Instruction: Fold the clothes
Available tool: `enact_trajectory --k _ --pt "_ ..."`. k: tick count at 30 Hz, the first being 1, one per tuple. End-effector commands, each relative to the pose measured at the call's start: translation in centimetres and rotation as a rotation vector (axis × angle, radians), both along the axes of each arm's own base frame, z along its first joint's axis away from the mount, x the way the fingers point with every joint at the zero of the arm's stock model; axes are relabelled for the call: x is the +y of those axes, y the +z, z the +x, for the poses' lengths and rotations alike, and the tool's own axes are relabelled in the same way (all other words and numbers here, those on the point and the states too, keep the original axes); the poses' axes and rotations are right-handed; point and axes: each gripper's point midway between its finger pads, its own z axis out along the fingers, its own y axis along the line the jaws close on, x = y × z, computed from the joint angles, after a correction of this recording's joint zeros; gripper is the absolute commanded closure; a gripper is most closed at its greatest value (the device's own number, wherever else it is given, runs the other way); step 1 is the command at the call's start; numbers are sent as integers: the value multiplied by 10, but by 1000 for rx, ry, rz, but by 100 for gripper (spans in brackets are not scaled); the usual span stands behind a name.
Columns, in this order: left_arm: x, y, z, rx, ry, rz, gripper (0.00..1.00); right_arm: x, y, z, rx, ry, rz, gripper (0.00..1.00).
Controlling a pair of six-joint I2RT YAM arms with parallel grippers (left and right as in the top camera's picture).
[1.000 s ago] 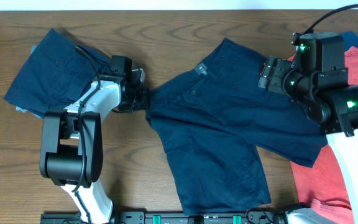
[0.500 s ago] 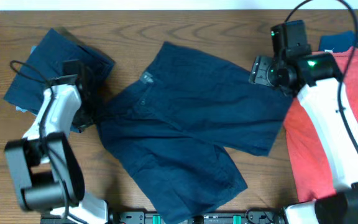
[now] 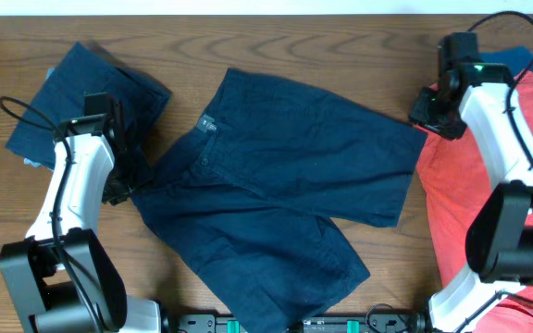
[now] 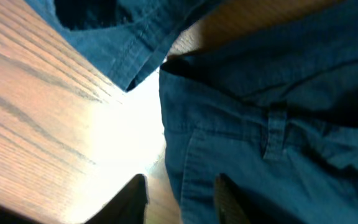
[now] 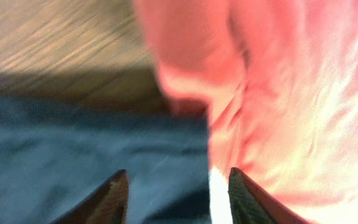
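Dark navy shorts (image 3: 276,176) lie spread flat mid-table, waistband toward the left and legs toward the right and front. My left gripper (image 3: 130,185) is open at the waistband's left corner. In the left wrist view its fingers (image 4: 179,193) straddle the shorts' edge (image 4: 278,93) without closing on it. My right gripper (image 3: 424,113) is open at the shorts' far right corner. In the right wrist view its fingers (image 5: 179,186) hover over the shorts' hem (image 5: 73,137), where it meets a coral-red shirt (image 5: 278,93).
A second navy garment (image 3: 63,102) lies bunched at the back left, also showing in the left wrist view (image 4: 104,25). The coral-red shirt (image 3: 489,231) covers the right side, with a strip of brighter blue cloth (image 3: 524,57) behind it. The wooden table (image 3: 340,37) shows along the back.
The shorts have been pulled left and spread out. My left gripper moved left with the waistband corner. My right gripper moved right to the shorts' corner by the coral shirt.
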Motion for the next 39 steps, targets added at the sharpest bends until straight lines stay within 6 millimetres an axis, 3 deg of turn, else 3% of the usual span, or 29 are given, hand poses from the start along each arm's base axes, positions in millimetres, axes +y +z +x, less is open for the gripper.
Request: enact_trajectory --k 1,6,11,13,15,19,22,24,27,29,32,35,39 --pt "-3 12 0 -46 3 -19 59 -22 -24 5 30 -89 34 65" --pt "-17 31 6 -141 -3 -91 54 -29 -67 9 82 -125 124 68" --pt "-19 54 7 -225 -8 -83 49 -35 -102 -2 176 -143 110 88" --pt "-19 62 6 -255 -10 -77 47 -55 -110 -11 213 -187 17 96" --pt "-20 68 6 -280 -12 -78 47 -89 -109 -23 240 -297 -120 99" --pt "-26 77 6 -318 -23 -110 46 -149 -96 -40 238 -435 -278 99" --pt "-27 79 6 -327 -25 -113 46 -174 -93 -50 233 -501 -244 98" --pt "-27 79 6 -327 -25 -113 46 -177 -94 -47 218 -474 -171 94" --pt "-27 79 6 -328 -25 -112 46 -169 -87 -32 165 -357 -51 87" --pt "-27 79 6 -328 -25 -112 46 -156 -69 -11 80 -236 33 82" --pt "-27 79 6 -328 -30 -112 45 -113 -29 21 -94 20 179 69" --pt "-27 79 6 -327 -44 -110 45 -76 4 35 -191 142 242 55" --pt "-27 79 6 -327 -56 -108 45 -41 8 40 -178 212 233 30"
